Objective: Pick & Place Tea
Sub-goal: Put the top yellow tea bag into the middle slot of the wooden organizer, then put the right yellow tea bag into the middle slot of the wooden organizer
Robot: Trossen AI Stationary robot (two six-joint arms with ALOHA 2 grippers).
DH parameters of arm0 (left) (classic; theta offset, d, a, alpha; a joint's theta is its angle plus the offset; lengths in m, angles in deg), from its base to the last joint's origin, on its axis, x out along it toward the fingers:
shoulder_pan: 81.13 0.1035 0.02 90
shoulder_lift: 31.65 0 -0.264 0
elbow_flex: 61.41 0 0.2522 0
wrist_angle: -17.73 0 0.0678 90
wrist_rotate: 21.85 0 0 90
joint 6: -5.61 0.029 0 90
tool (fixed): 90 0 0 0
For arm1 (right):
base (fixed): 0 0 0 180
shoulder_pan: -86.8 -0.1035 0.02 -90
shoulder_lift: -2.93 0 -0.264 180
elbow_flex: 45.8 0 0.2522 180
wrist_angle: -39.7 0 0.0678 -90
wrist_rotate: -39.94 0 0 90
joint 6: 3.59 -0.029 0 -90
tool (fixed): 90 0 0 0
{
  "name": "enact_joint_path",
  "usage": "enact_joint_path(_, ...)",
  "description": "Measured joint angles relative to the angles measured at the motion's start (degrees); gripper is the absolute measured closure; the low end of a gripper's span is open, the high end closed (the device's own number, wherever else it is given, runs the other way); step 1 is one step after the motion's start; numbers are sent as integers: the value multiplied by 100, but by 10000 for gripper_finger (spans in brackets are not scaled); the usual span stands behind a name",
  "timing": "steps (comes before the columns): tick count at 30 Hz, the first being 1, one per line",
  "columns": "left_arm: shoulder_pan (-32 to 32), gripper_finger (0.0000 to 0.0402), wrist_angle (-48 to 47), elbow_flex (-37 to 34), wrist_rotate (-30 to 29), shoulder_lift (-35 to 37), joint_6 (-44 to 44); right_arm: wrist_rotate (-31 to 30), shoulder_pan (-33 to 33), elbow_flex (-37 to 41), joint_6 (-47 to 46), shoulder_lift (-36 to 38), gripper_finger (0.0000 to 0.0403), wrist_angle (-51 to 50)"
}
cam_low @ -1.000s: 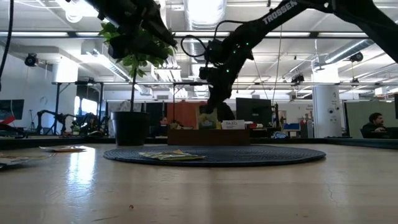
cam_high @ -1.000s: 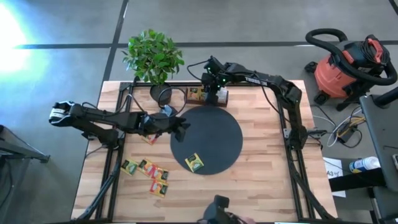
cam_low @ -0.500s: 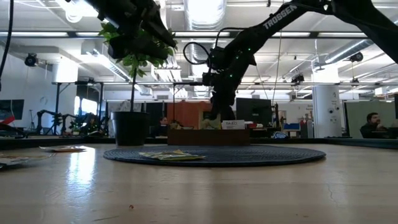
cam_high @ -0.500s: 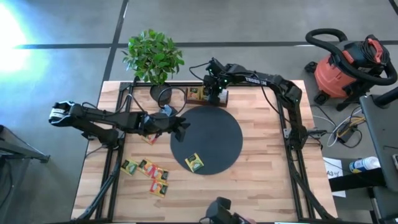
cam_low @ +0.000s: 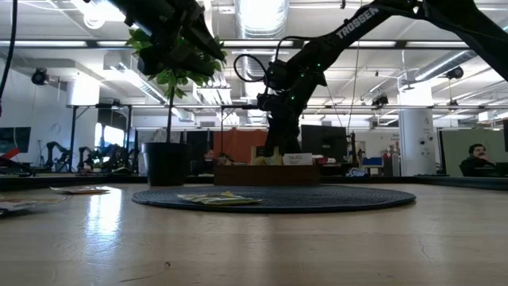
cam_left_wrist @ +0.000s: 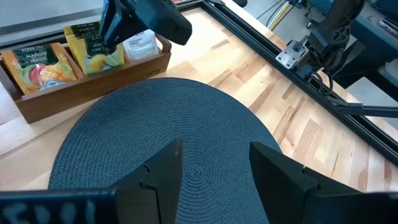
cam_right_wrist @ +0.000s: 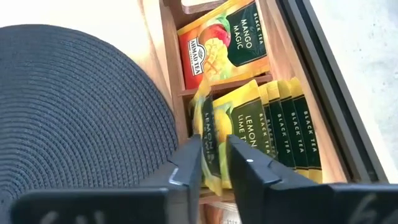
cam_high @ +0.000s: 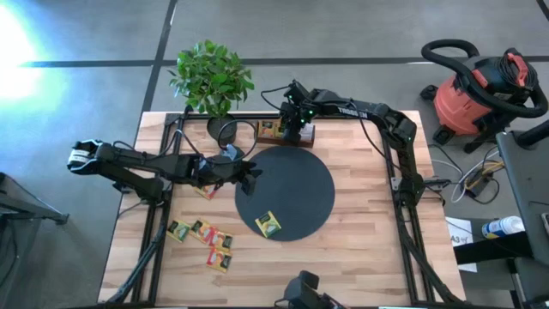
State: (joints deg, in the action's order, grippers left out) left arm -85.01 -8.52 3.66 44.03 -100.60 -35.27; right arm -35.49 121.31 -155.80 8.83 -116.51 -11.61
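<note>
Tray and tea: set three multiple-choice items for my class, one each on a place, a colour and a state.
1. The tray sits:
A on the mat
B at the table's far edge, beside the mat
C on the floor

2. The sachet at the right gripper is:
A yellow
B blue
C black

3. The left gripper is:
A shut on a sachet
B shut, empty
C open, empty

Key:
1 B, the tray lies on wood past the mat.
2 A, it is a yellow lemon sachet.
3 C, its fingers stand apart over bare mat.
</note>
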Motion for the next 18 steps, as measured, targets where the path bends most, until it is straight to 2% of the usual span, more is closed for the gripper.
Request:
enact_joint_path(5, 0, 241, 0, 0, 0, 0, -10, -2, -11, 0, -45, 9, 281, -22)
enact_joint_path(9, 0, 241, 0, 0, 2, 0, -11, -8, -22, 0, -22, 142, 253, 45)
enact_joint_path(18, 0, 241, 2, 0, 2, -2, -9, -59, -49, -9, -43, 578, 247, 83)
